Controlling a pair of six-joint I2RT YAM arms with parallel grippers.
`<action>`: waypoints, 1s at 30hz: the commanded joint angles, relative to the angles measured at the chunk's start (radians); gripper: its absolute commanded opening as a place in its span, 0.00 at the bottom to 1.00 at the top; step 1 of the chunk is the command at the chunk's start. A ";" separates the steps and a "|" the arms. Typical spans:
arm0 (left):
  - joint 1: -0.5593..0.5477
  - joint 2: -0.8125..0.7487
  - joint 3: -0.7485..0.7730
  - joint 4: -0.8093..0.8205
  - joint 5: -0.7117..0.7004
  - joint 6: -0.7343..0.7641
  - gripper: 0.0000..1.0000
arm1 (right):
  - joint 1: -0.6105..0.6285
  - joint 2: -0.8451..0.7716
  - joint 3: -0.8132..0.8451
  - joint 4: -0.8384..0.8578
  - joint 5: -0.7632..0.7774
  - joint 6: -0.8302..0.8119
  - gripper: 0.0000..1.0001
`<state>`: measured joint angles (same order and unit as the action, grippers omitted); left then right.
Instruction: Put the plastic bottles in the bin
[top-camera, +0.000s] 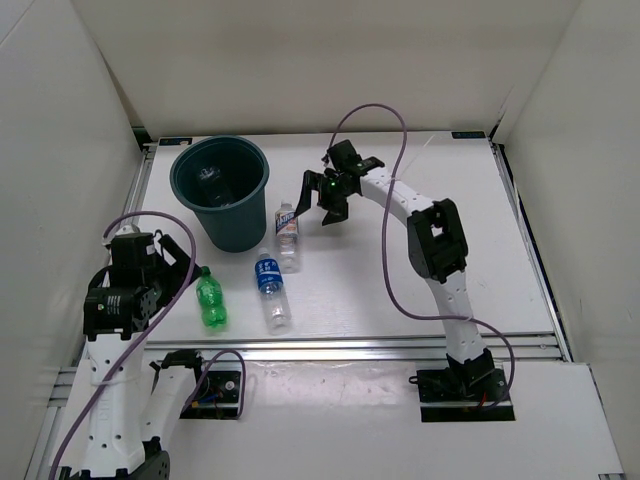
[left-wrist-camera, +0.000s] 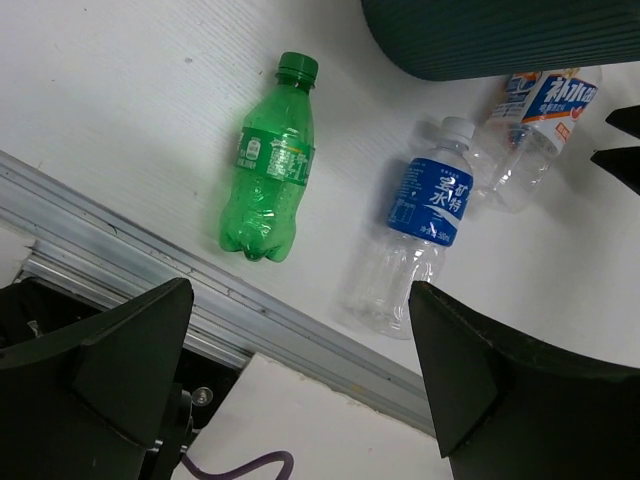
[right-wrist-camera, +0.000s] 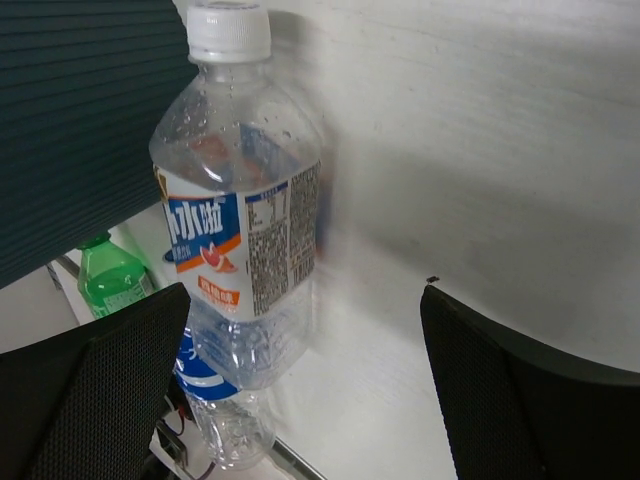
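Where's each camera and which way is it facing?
Top: above and behind, looking down on table and bin; left arm and right arm show.
Left wrist: on the left arm, facing the green bottle; open left pincer shows.
Right wrist: on the right arm, facing the white-labelled bottle by the bin; open right pincer shows.
Shared: all see the green bottle.

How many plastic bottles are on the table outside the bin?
3: green bottle leftmost, blue-label bottle beside it, white-blue-label bottle by the bin. Another may be inside.
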<state>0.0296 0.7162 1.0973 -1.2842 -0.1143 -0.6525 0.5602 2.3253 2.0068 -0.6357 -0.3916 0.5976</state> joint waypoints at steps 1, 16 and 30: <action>-0.003 -0.001 -0.002 -0.020 0.010 -0.009 1.00 | 0.023 0.051 0.061 0.040 -0.065 -0.018 1.00; -0.003 -0.020 0.007 -0.070 0.001 -0.027 1.00 | 0.053 0.243 0.231 0.111 -0.222 0.056 1.00; -0.003 -0.020 0.026 -0.069 -0.021 -0.027 1.00 | -0.051 0.008 -0.144 0.094 -0.202 -0.016 0.38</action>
<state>0.0296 0.7029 1.0946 -1.3430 -0.1192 -0.6743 0.5648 2.4283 1.9312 -0.4751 -0.6765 0.6464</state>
